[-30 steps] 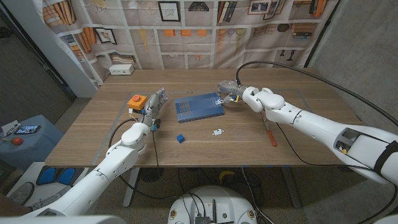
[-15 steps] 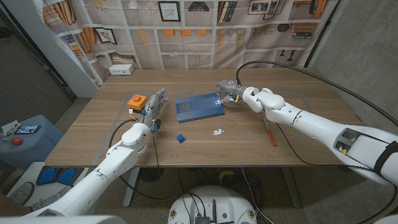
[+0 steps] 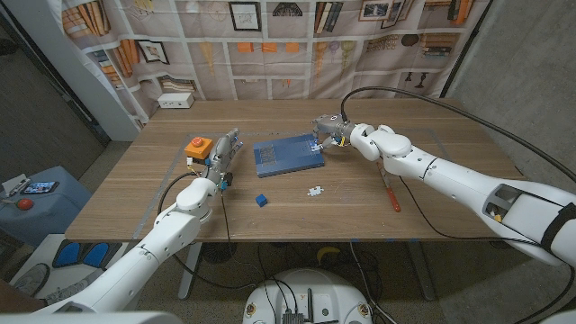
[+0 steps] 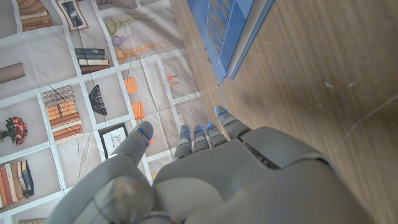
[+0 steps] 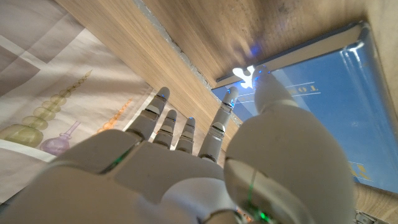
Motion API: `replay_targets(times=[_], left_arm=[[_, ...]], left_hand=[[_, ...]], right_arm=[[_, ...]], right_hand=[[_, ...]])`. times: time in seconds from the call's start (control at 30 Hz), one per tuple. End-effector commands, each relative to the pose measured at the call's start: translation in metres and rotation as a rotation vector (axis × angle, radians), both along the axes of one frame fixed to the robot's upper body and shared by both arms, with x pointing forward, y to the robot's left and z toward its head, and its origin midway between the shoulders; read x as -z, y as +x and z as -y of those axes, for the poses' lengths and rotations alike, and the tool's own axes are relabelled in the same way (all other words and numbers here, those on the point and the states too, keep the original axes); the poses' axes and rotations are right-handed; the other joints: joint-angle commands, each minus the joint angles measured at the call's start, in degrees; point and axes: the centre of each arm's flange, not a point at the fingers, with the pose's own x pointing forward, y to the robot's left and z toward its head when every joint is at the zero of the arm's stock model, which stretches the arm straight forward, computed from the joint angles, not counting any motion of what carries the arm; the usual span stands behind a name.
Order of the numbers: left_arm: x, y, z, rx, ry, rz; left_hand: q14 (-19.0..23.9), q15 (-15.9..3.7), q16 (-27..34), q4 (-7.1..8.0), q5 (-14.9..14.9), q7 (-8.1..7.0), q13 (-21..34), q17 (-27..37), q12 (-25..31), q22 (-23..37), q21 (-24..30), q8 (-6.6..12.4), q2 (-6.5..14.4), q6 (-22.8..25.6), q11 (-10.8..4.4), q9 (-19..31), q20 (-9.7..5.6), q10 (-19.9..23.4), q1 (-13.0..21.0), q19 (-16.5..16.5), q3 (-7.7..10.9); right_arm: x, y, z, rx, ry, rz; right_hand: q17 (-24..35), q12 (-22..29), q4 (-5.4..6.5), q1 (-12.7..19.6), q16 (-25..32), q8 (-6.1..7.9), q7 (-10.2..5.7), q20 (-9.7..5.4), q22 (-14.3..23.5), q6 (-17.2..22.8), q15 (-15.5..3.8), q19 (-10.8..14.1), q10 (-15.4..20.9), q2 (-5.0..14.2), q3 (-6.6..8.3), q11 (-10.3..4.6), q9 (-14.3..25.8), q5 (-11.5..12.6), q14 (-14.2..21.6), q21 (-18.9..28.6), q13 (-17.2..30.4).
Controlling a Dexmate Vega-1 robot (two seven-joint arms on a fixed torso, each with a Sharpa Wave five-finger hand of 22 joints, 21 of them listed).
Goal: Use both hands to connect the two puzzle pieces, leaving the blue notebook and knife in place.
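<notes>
White puzzle piece (image 3: 314, 191) lies flat on the wooden table (image 3: 432, 202), in front of the blue notebook (image 3: 287, 155) and apart from it. A second pale puzzle piece (image 5: 247, 74) sits at the notebook's right rear corner; in the right wrist view it lies at the notebook's edge, with the thumb and one fingertip of the right hand (image 3: 329, 129) at or just beside it. Whether the fingers are clamped on that piece cannot be told; the remaining fingers are extended and slightly spread.

The notebook lies flat near the table's middle. A small blue cube (image 3: 261, 200) rests on the table in front of the notebook's left side. The knife (image 3: 391, 193), with an orange handle, lies on the table under the right forearm, well to the right of the white piece.

The left hand (image 3: 223, 155) stands to the left of the notebook, its fingers extended side by side with the thumb apart, holding nothing. An orange and grey button box (image 3: 197, 148) sits just left of that hand.
</notes>
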Motion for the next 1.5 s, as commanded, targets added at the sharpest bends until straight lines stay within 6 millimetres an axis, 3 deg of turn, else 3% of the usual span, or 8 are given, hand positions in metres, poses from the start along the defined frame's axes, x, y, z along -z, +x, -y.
replay_targets(times=[0.03, 0.37, 0.47, 0.73, 0.87, 1.1, 1.5], left_arm=[[0.0008, 0.0015, -0.0002, 0.001, -0.002, -0.005], [0.0006, 0.0015, -0.0011, 0.001, 0.000, -0.005], [0.0006, 0.0016, -0.0011, 0.001, 0.002, -0.006], [0.0012, 0.0008, -0.0011, 0.003, 0.001, -0.006], [0.0014, 0.0001, -0.0013, 0.002, 0.002, -0.005], [0.0029, -0.0014, -0.0014, 0.001, 0.000, -0.007], [0.0063, -0.0038, -0.0004, -0.001, -0.003, -0.011]], left_hand=[[0.00, 0.05, 0.33, -0.01, 0.07, 0.04, 0.14, 0.30, -0.05, 0.19, 0.23, 0.04, 3.52, 0.51, -0.14, 0.30, 0.12, 0.11, -0.61, -0.01, 0.25], [0.01, 0.02, 0.33, 0.00, 0.07, 0.08, 0.14, 0.30, -0.06, 0.19, 0.23, 0.06, 3.56, 0.59, -0.18, 0.30, 0.11, 0.08, -0.61, 0.01, 0.29], [0.00, 0.01, 0.33, 0.01, 0.07, 0.03, 0.14, 0.31, -0.06, 0.19, 0.24, 0.04, 3.57, 0.55, -0.21, 0.30, 0.12, 0.09, -0.61, 0.03, 0.29], [0.01, 0.04, 0.33, 0.00, 0.07, 0.09, 0.14, 0.30, -0.07, 0.19, 0.22, 0.04, 3.57, 0.57, -0.16, 0.31, 0.11, 0.05, -0.60, -0.02, 0.31], [0.04, 0.00, 0.34, 0.00, 0.07, 0.10, 0.14, 0.30, -0.05, 0.19, 0.23, 0.04, 3.58, 0.60, -0.25, 0.31, 0.10, 0.11, -0.60, 0.01, 0.33], [0.05, 0.01, 0.34, -0.01, 0.07, 0.12, 0.14, 0.30, -0.06, 0.19, 0.24, 0.05, 3.58, 0.65, -0.25, 0.31, 0.08, 0.09, -0.59, 0.04, 0.35], [0.02, 0.08, 0.33, -0.01, 0.06, 0.05, 0.15, 0.30, -0.06, 0.19, 0.24, 0.03, 3.59, 0.61, -0.15, 0.31, 0.11, 0.09, -0.58, 0.03, 0.37]], right_arm=[[-0.0090, -0.0021, -0.0026, 0.029, -0.014, -0.033], [-0.0137, -0.0029, -0.0041, 0.061, -0.034, -0.069], [-0.0146, -0.0026, -0.0039, 0.075, -0.043, -0.083], [-0.0149, -0.0025, -0.0031, 0.100, -0.059, -0.110], [-0.0141, -0.0027, -0.0028, 0.111, -0.064, -0.116], [-0.0113, -0.0017, -0.0015, 0.131, -0.076, -0.136], [-0.0052, 0.0016, -0.0001, 0.146, -0.083, -0.146]], right_hand=[[0.47, -0.69, 0.20, 0.24, -0.72, -2.04, -0.01, 0.49, 0.28, -4.10, 1.05, -1.44, -2.33, -0.24, -0.91, 0.77, -0.51, 0.38, -1.51, -0.44, 0.18], [0.79, -1.10, 0.52, -0.88, -2.30, -5.56, 0.07, 1.64, 0.28, -11.40, 3.01, -4.17, -7.90, -0.74, -2.26, 2.59, -1.44, 0.93, -4.84, -0.61, 0.30], [0.96, -1.12, 0.62, -1.27, -2.61, -6.77, 0.10, 2.05, 0.28, -13.92, 3.52, -4.86, -9.58, -0.70, -2.60, 3.78, -1.66, 1.15, -5.72, -0.56, 0.33], [1.23, -1.10, 0.91, -2.86, -3.41, -8.96, 0.20, 3.39, 0.29, -18.39, 5.26, -7.14, -13.23, -1.22, -3.68, 5.49, -1.93, 1.52, -8.31, -0.65, 0.38], [1.36, -1.07, 1.14, -3.94, -3.73, -10.13, 1.30, 3.92, 0.29, -20.61, 6.12, -8.38, -14.91, -1.38, -4.23, 6.56, -2.11, 1.68, -9.63, -0.74, 0.44], [1.46, -1.12, 1.40, -5.02, -4.06, -10.75, 1.94, 4.47, 0.29, -21.64, 7.08, -10.01, -16.60, -1.39, -4.72, 7.59, -2.21, 1.75, -11.11, -0.92, 0.48], [1.53, -0.91, 1.71, -6.04, -4.12, -11.43, 2.52, 5.35, 0.29, -22.82, 7.57, -11.16, -17.41, -1.11, -5.06, 7.98, -2.25, 1.78, -11.98, -0.91, 0.51]])
